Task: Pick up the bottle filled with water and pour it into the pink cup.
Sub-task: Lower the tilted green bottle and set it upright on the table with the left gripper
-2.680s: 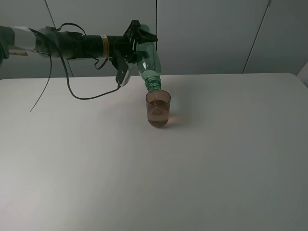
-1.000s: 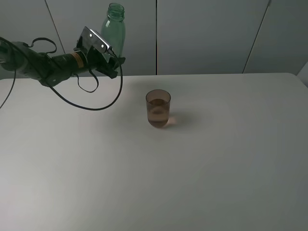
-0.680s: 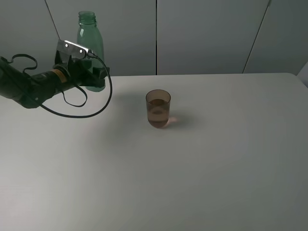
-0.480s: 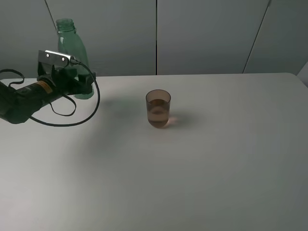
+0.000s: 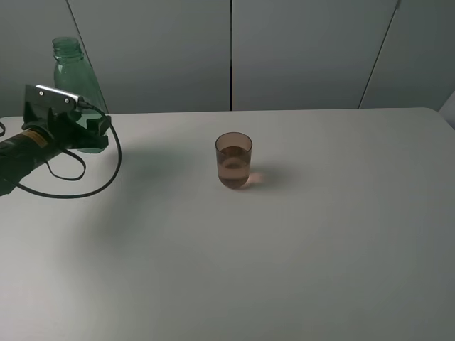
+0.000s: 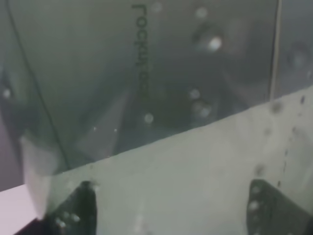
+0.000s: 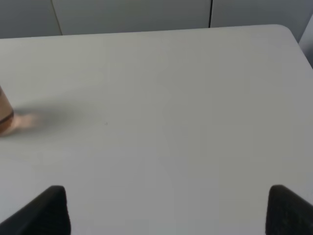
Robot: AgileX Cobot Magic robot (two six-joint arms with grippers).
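Note:
The green bottle (image 5: pixel 69 69) stands upright at the far left of the table, neck up and capless. My left gripper (image 5: pixel 94 133) is shut on its lower body. I cannot tell if its base touches the table. In the left wrist view the bottle's green wall (image 6: pixel 161 98) fills the frame between the two fingertips (image 6: pixel 78 210). The pink cup (image 5: pixel 234 160) stands mid-table, partly filled with water, well to the right of the bottle. Its edge shows in the right wrist view (image 7: pixel 4 115). My right gripper (image 7: pixel 166 210) is open and empty over bare table, out of the exterior high view.
The white table (image 5: pixel 298 241) stretches wide around the cup. A black cable (image 5: pixel 106 177) loops from the left arm in the air over the table. Grey wall panels (image 5: pixel 306 50) stand behind the table's far edge.
The left gripper has tipped the bottle back upright from over the cup and carried it left and down to the table's far left. The cup has not moved.

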